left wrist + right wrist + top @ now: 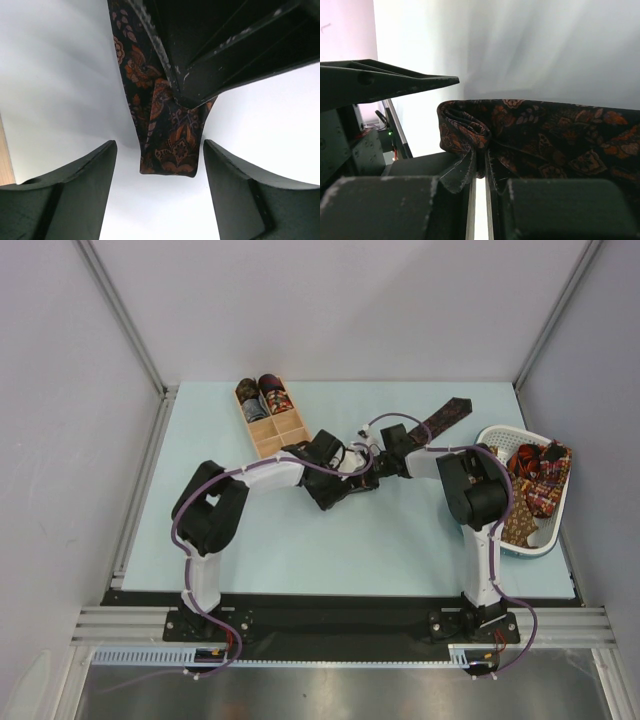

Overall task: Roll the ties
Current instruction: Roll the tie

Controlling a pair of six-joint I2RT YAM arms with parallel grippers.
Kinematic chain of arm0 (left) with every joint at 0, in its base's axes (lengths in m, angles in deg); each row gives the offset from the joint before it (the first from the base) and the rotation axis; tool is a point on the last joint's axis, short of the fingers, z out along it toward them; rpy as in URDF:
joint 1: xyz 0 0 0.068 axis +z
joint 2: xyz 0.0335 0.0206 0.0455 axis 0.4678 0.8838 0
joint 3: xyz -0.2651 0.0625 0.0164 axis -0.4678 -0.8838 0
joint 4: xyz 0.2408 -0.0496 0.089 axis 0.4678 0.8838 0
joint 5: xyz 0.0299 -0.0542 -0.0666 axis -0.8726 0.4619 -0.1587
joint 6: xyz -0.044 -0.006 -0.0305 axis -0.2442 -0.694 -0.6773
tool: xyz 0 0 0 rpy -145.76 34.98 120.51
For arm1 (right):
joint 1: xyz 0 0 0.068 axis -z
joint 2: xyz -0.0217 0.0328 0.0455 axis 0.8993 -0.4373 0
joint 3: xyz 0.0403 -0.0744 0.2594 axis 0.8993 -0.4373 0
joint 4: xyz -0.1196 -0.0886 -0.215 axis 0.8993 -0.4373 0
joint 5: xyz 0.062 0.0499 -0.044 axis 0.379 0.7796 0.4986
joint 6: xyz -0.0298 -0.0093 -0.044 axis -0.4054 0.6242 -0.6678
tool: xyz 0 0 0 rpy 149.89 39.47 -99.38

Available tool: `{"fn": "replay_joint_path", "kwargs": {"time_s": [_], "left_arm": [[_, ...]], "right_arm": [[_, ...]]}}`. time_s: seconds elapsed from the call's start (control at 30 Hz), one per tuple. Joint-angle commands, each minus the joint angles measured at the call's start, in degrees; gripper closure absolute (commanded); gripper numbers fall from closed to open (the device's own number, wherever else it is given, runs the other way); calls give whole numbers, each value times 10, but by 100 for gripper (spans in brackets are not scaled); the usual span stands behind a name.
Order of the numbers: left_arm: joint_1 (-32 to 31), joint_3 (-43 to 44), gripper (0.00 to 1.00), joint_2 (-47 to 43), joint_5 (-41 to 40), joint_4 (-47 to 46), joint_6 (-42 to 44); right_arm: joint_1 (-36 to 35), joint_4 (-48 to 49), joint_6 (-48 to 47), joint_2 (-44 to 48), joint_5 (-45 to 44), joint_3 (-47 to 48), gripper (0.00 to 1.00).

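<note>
Tie (pixel 170 145), dark paisley: its folded end lies between my left fingers (pixel 75 190), which stand apart and clear of it on both sides, I judge so that the fold can be taken afresh. My right fingers (pixel 451 172), just beyond the fold, are clamped on the cloth, keeping the started coil tight. Beneath: pale blue worktop (pixel 300 540); plain white walls all round.

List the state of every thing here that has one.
Dark tie, one end folded over and pinched, not yet rolled.
Right end effector, shut on the dark tie's fold.
Left end effector, open, astride the dark tie's end.
Box, four far compartments filled, nearer ones empty.
Rolled ties, coiled, standing in the box.
Basket, heaped with loose ties.
</note>
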Motion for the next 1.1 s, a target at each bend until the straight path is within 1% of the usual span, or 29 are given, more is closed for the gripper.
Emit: {"fn": "replay_joint_path", "kwargs": {"time_s": [0.0, 0.07, 0.1, 0.17, 0.4, 0.47, 0.57, 0.67, 0.73, 0.77, 0.87, 0.9, 0.97, 1.0, 1.07], "left_arm": [[1, 45, 24, -1, 12, 12, 7], [-1, 63, 24, 12, 0, 22, 9], [-1, 77, 25, 24, 1, 32, 11], [-3, 84, 26, 29, 4, 35, 15], [-10, 77, 31, 43, 18, 32, 19], [-12, 73, 31, 43, 19, 30, 17], [-16, 59, 25, 35, 28, 23, 25], [-18, 54, 25, 27, 34, 19, 27], [-18, 57, 28, 29, 28, 16, 29], [-18, 63, 34, 35, 23, 20, 27], [-18, 69, 48, 49, 5, 29, 23], [-17, 68, 51, 50, -3, 30, 19], [-17, 64, 55, 50, -8, 31, 18], [-16, 61, 56, 49, -9, 31, 13], [-15, 59, 58, 47, -9, 33, 10]], "right_arm": [[-6, 7, 3, -5, 9, 19, 89], [-5, 9, 8, -10, 19, 20, 89], [-6, 26, 14, -12, 22, 20, 89], [-5, 31, 19, -15, 28, 19, 89], [-5, 46, 27, -22, 32, 18, 89], [-5, 56, 35, -26, 35, 18, 89], [-6, 67, 41, -26, 39, 18, 89], [-7, 70, 43, -28, 38, 18, 90], [-8, 70, 43, -28, 39, 18, 89], [-8, 71, 44, -28, 39, 17, 89], [-8, 73, 45, -26, 38, 15, 86], [-6, 77, 53, -24, 35, 13, 84], [-5, 93, 62, -21, 33, 4, 81], [-3, 98, 69, -18, 34, 0, 73], [1, 119, 77, -8, 31, -14, 71]]}}
